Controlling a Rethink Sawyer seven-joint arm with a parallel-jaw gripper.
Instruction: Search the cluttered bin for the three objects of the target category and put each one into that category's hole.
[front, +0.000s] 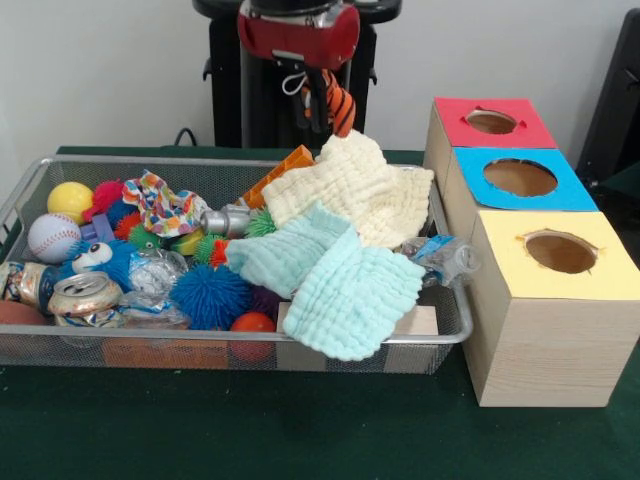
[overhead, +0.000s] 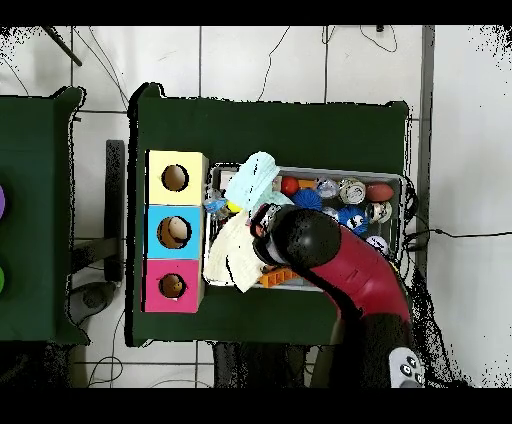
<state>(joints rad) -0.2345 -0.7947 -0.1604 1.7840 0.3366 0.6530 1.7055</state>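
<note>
My gripper (front: 322, 100) hangs above the back of the wire bin (front: 440, 335), shut on an orange and black striped toy (front: 341, 108) that dangles clear of the clutter. Below it a cream cloth (front: 350, 190) and a mint cloth (front: 350, 295) cover the bin's right half. To the right stands a wooden box with a red hole (front: 491, 121), a blue hole (front: 520, 177) and a yellow hole (front: 560, 252). In the overhead view the red arm (overhead: 310, 245) hides the gripper, and the box (overhead: 175, 232) lies left of the bin.
The bin's left half holds a yellow ball (front: 69, 200), a baseball (front: 53, 237), a crushed can (front: 85, 298), a blue spiky ball (front: 210, 296), a red ball (front: 252, 323) and a patterned cloth (front: 165, 205). A crumpled plastic bottle (front: 445, 258) lies at the bin's right edge.
</note>
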